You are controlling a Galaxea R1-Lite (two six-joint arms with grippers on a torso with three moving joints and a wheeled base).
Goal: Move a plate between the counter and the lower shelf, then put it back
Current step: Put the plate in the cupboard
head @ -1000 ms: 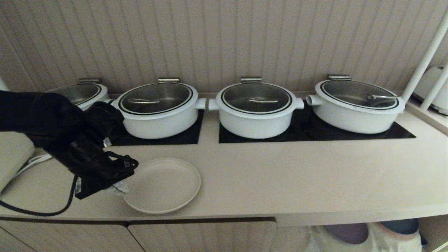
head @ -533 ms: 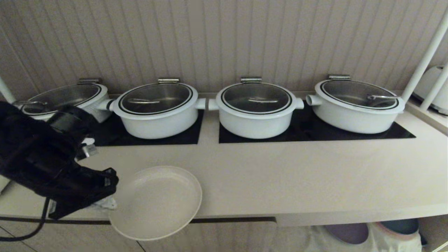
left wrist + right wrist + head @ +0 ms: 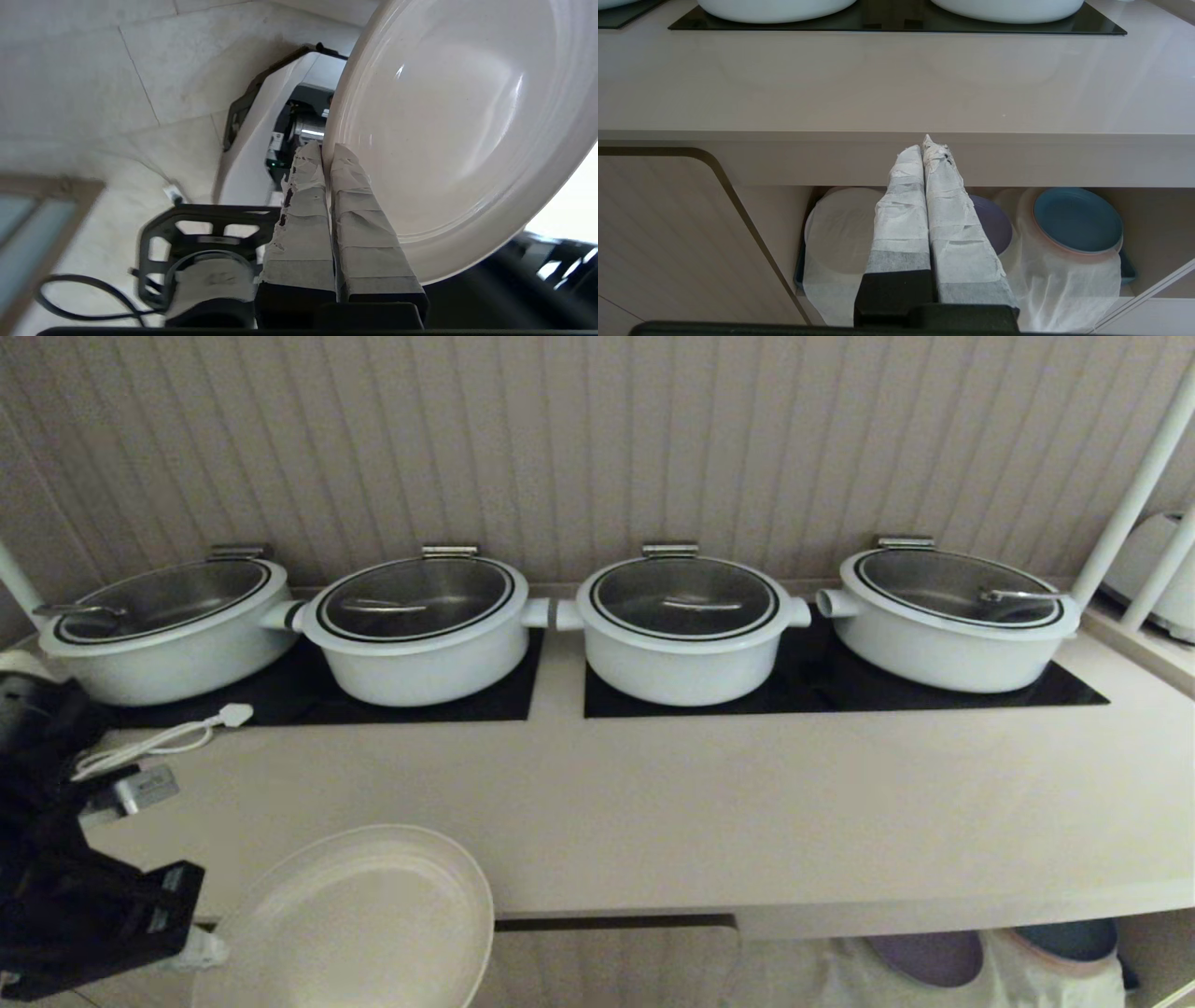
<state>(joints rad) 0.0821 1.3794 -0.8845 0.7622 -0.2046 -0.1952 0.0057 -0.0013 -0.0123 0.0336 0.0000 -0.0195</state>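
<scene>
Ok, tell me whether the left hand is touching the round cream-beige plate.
Touching. The left wrist view shows the left hand with its taped fingers clamped on the rim of the round cream-beige plate, one on each face, no gap.

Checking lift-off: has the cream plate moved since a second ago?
Yes. The plate, gripped by the left end effector, has come off the counter, past its front edge, toward the camera.

Left arm (image 3: pixel 65 859): black casing, white label stuck on.
Fingers (image 3: pixel 359 224): wrapped in white tape, seated in black bases.
</scene>
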